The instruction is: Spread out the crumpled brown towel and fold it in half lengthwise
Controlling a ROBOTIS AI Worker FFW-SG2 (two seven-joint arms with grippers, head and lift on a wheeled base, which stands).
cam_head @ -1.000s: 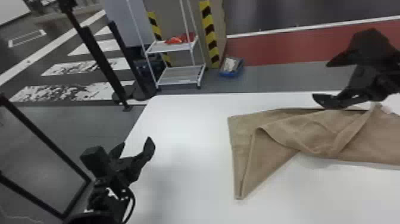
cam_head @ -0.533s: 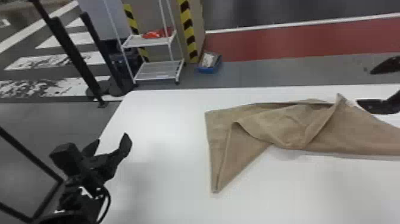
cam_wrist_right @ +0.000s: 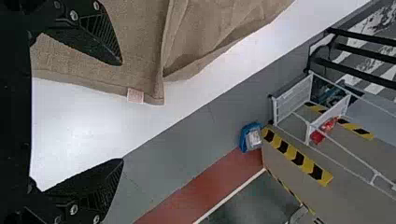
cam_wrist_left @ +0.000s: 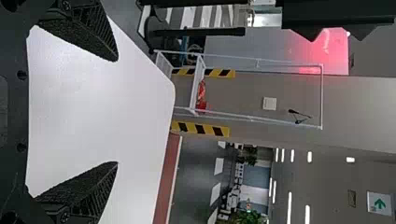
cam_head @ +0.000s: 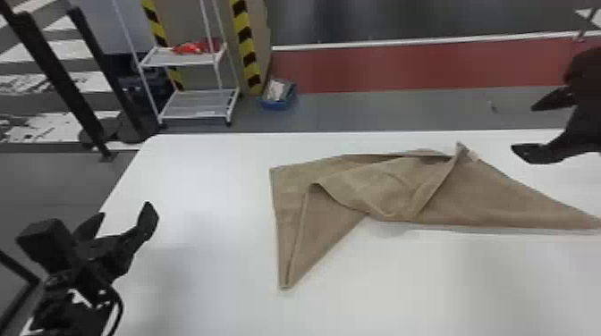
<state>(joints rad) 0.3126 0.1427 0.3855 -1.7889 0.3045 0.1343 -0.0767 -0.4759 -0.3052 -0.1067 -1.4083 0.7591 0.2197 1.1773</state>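
The brown towel lies loosely folded and creased on the white table, one corner pointing toward the near edge and a long point stretching right. To its left, over the table's left side, my left gripper stands open and apart from it. Beyond the towel's right part, my right gripper is open and holds nothing. The left gripper has bare table between its fingers. From the right wrist view, the towel with a small pale label lies behind one finger of the right gripper.
The white table extends around the towel. Past its far edge stand a white wire shelf with a red item, yellow-black striped posts and a blue bin on the floor.
The head view has shifted, so the scene sits differently. My right gripper has moved away from the towel toward the right and no longer overlaps it. The left gripper stays open.
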